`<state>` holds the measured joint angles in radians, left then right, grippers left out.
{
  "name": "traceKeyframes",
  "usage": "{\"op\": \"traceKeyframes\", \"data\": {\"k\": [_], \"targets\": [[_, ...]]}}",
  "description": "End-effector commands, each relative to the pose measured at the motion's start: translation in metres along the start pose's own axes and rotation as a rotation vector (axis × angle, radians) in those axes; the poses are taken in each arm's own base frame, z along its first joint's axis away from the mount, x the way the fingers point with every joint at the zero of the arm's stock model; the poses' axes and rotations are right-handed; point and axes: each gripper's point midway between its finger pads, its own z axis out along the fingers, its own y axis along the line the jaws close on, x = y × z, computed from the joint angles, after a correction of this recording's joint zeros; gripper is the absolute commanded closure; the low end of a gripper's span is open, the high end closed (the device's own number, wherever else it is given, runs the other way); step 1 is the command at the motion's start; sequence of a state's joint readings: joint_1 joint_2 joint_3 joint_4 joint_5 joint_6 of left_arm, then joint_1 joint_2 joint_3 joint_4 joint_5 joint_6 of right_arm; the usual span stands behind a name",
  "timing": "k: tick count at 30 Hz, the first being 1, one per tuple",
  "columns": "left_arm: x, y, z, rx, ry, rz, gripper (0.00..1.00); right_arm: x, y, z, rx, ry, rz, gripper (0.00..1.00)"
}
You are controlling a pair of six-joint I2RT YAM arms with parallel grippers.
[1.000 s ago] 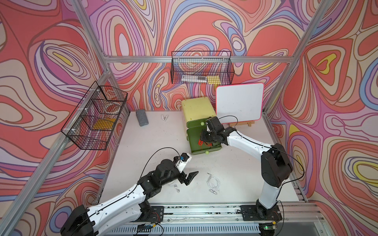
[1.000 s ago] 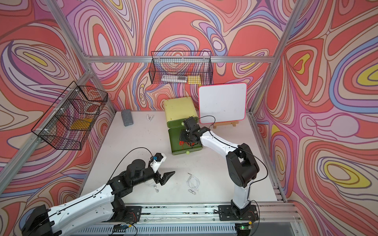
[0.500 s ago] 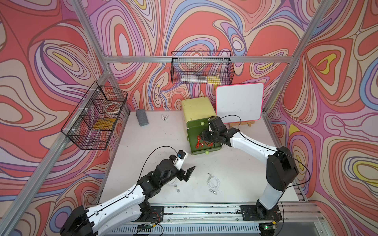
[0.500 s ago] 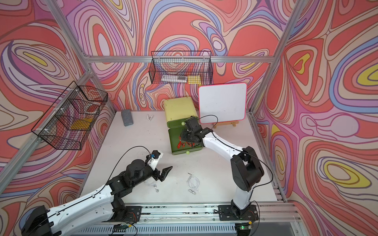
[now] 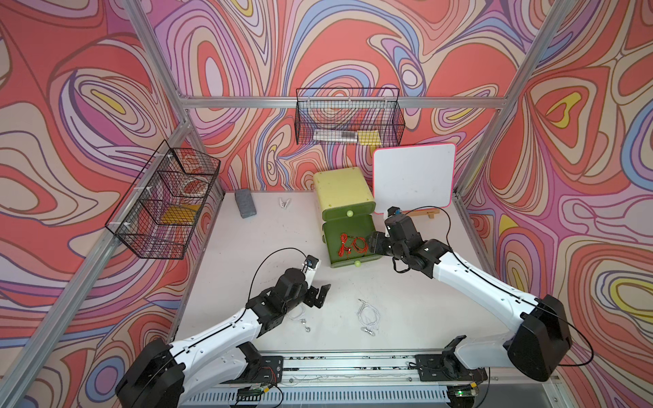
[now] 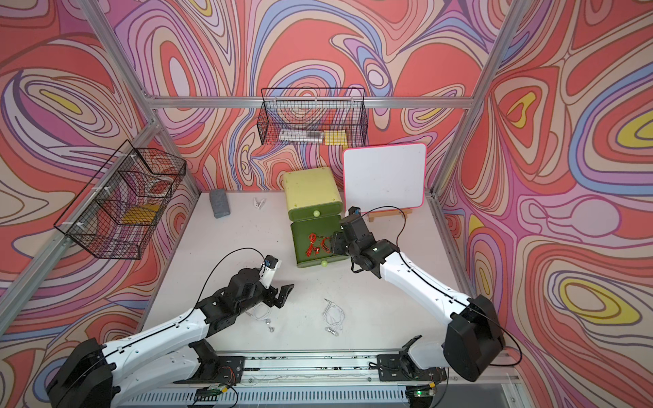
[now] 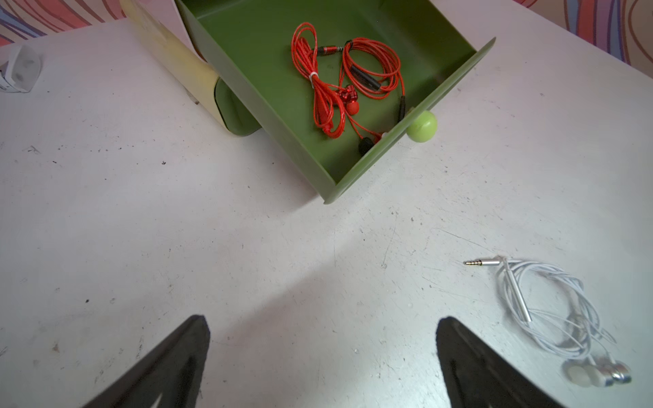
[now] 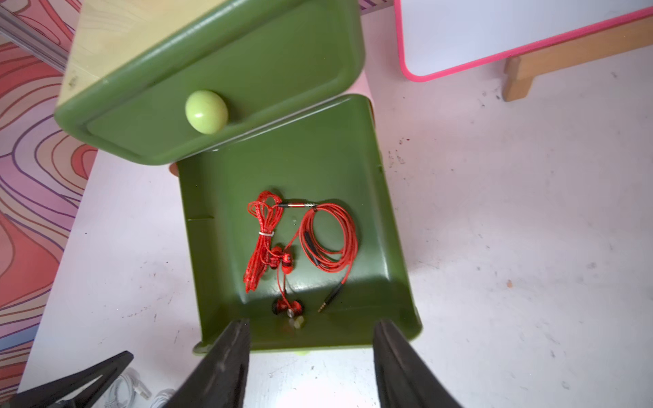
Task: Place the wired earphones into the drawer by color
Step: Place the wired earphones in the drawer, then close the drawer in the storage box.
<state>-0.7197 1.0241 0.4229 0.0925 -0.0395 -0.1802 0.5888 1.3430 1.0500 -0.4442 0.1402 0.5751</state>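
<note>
The lower green drawer of the yellow cabinet stands pulled open. Two red wired earphones lie inside it. My right gripper hovers open by the drawer's right front corner, with nothing between its fingers. Two white wired earphones lie on the table: one front centre, the other partly under my left arm. My left gripper is wide open, low over bare table between them. No black earphones show.
A pink-rimmed whiteboard stands on an easel right of the cabinet. The upper drawer is closed. A grey block and a white clip lie at the back. Wire baskets hang on the left wall and back wall.
My right gripper has opened, left a red earphone bundle in the drawer, and drawn back to the right. My left gripper has shifted slightly back and left.
</note>
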Motion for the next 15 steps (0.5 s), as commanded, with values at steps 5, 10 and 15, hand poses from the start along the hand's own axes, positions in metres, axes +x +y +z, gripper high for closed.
{"op": "traceKeyframes", "data": {"k": [5, 10, 15], "targets": [[-0.014, -0.004, 0.008, 0.021, 0.024, -0.031, 0.01, 0.026, -0.037, -0.012, 0.102, -0.010, -0.079, 0.34], [-0.024, -0.001, 0.017, 0.009, 0.035, -0.057, 0.01, 0.037, -0.051, -0.012, 0.142, -0.004, -0.092, 0.23], [-0.027, 0.004, 0.026, -0.012, 0.067, -0.088, 0.01, 0.047, -0.059, -0.008, 0.174, 0.016, -0.077, 0.02]]}}
